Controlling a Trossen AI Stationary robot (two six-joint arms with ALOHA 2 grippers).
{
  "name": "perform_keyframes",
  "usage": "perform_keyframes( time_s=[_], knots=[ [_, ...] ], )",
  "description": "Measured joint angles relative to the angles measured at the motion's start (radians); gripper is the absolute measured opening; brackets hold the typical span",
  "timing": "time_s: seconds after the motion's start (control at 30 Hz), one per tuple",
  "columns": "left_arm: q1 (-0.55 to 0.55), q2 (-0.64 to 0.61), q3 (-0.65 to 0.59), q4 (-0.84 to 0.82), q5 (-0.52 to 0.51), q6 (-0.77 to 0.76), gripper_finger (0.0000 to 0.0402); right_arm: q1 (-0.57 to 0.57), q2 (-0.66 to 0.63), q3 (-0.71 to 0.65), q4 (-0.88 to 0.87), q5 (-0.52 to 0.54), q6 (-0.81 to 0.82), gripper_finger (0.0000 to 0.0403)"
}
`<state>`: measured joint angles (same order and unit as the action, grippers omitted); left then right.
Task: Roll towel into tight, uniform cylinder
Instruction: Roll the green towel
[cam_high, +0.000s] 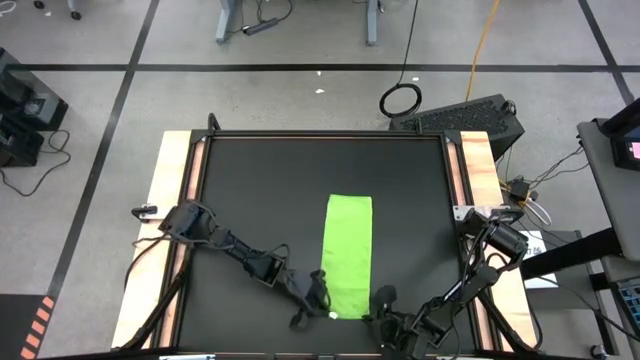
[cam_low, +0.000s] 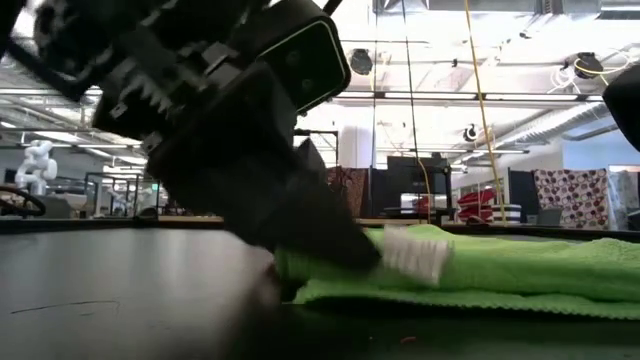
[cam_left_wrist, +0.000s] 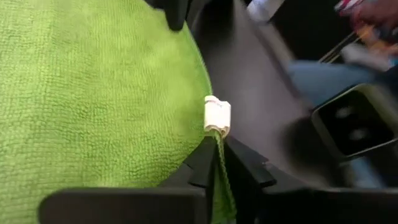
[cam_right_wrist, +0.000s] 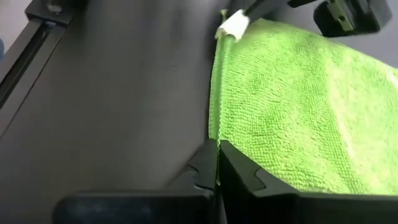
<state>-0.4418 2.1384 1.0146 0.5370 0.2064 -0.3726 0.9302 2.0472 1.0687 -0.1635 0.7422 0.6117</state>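
Observation:
The lime-green towel (cam_high: 349, 250) lies as a long narrow strip on the black table, running from the near edge toward the far side. Its white tag (cam_left_wrist: 217, 116) sits at the near left corner and also shows in the low view (cam_low: 415, 252). My left gripper (cam_high: 322, 298) is shut on the towel's near left corner. My right gripper (cam_high: 380, 305) is shut on its near right corner. My left gripper pinches the towel's edge (cam_left_wrist: 217, 149) between its two fingers, right beside the white tag at the near left corner. The fingers come slanting from the table's near left. In the low view the held edge (cam_low: 330, 262) stands a little above the layer lying on the table. My right gripper pinches the towel's edge at the near right corner (cam_right_wrist: 216, 142) between its two fingers. The fingers come low from the table's near right. The rest of the towel (cam_right_wrist: 298, 93) lies flat on the table beyond the fingers.
Bare black tabletop (cam_high: 260, 190) lies to the left, right and far side of the towel. Raised rails and wooden strips (cam_high: 178, 170) border the table's left and right sides. A black box (cam_high: 470, 115) stands off the far right corner.

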Motion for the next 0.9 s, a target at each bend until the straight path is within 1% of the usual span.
perform_keyframes(
  time_s=[0.1,0.17,0.33,0.4,0.5,0.6,0.67,0.73,0.83,0.87,0.9],
  knots=[
    [-0.028,0.001,0.039,-0.08,-0.074,0.062,0.0077,-0.001,0.001,0.0,0.002,0.002,0.049,0.0003],
    [-0.042,0.002,0.051,-0.09,-0.114,0.099,0.0106,-0.004,0.0,0.0,0.002,-0.005,0.079,0.0003],
    [-0.052,-0.006,0.069,-0.115,-0.121,0.15,0.0178,-0.008,0.0,0.0,0.006,-0.023,0.125,0.0002],
    [-0.053,-0.014,0.072,-0.144,-0.122,0.187,0.0196,-0.008,0.0,0.0,0.01,-0.024,0.131,0.0001],
    [-0.057,-0.028,0.074,-0.207,-0.155,0.208,0.0202,-0.008,0.0,0.0,0.02,-0.026,0.133,0.0001],
    [-0.071,-0.03,0.076,-0.254,-0.231,0.232,0.0183,-0.008,-0.005,-0.001,0.022,-0.03,0.134,0.0001],
    [-0.079,-0.03,0.077,-0.268,-0.263,0.25,0.0156,-0.009,-0.011,-0.001,0.021,-0.037,0.133,0.0001],
    [-0.086,-0.03,0.077,-0.275,-0.295,0.263,0.0117,-0.01,-0.023,-0.002,0.019,-0.047,0.127,0.0001],
    [-0.094,-0.03,0.076,-0.277,-0.31,0.293,0.0044,-0.018,-0.039,-0.003,0.016,-0.076,0.12,0.0],
    [-0.097,-0.03,0.076,-0.277,-0.315,0.305,0.0024,-0.023,-0.043,-0.004,0.015,-0.087,0.12,0.0],
    [-0.099,-0.03,0.076,-0.277,-0.321,0.312,0.0014,-0.028,-0.047,-0.003,0.015,-0.105,0.122,0.0]
  ],
)
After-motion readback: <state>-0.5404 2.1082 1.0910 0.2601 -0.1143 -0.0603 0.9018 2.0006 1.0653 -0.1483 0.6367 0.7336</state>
